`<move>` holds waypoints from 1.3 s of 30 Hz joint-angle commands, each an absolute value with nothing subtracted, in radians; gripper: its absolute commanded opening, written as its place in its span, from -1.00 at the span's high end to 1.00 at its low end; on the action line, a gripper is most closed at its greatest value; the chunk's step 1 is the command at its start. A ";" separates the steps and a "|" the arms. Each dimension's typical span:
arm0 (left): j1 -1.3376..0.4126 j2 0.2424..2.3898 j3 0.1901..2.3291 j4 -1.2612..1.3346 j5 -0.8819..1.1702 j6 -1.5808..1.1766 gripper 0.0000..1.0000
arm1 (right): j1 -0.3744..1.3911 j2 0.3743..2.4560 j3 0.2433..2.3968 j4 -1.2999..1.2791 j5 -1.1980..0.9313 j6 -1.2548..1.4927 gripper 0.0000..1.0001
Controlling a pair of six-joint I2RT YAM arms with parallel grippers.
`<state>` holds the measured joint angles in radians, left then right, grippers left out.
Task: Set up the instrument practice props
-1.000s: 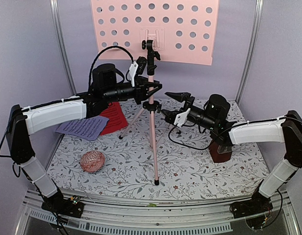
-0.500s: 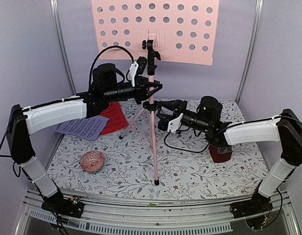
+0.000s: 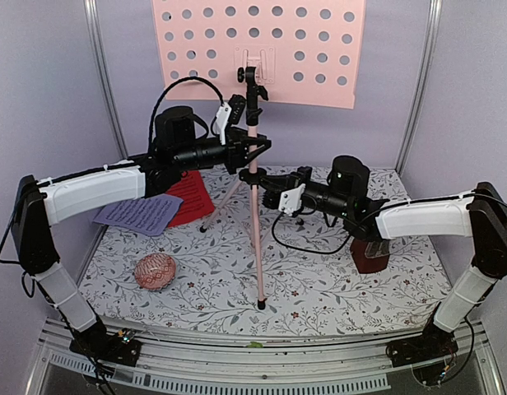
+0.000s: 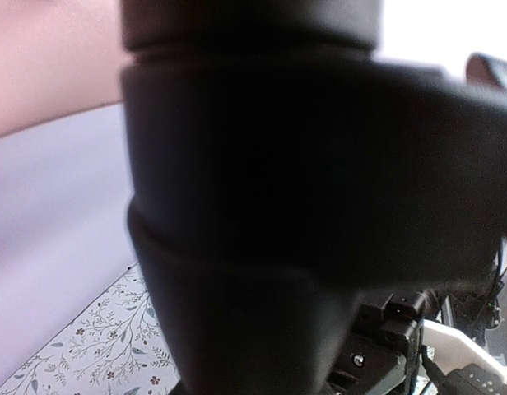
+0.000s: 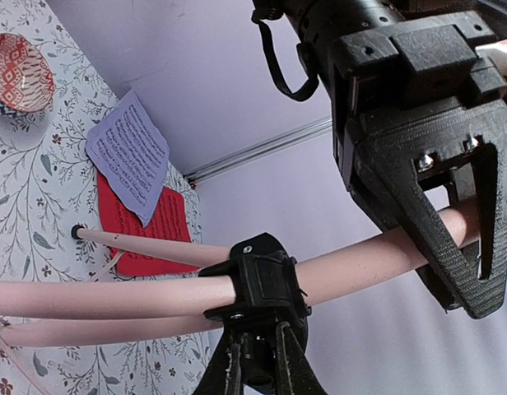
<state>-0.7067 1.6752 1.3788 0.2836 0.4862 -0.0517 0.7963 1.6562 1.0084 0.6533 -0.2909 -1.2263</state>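
Floral-clothed desk (image 3: pixel 319 288), lilac booth: at left, the lavender page (image 3: pixel 140 214) and red page (image 3: pixel 190 197) lie flat near the tripod's feet, not yet on the rack. The left tool (image 3: pixel 255 151) clamps the pole of the upright pink music stand (image 3: pixel 258 247). The right tool (image 3: pixel 267 186), fingers narrow, sits at its black leg collar; whether it grips cannot be told. The metronome (image 3: pixel 370 255) waits at right, apparently unplaced.
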 commanded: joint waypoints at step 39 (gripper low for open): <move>-0.718 1.681 1.358 0.225 0.545 -0.036 1.00 | 0.663 1.638 1.055 0.645 -0.534 1.240 1.00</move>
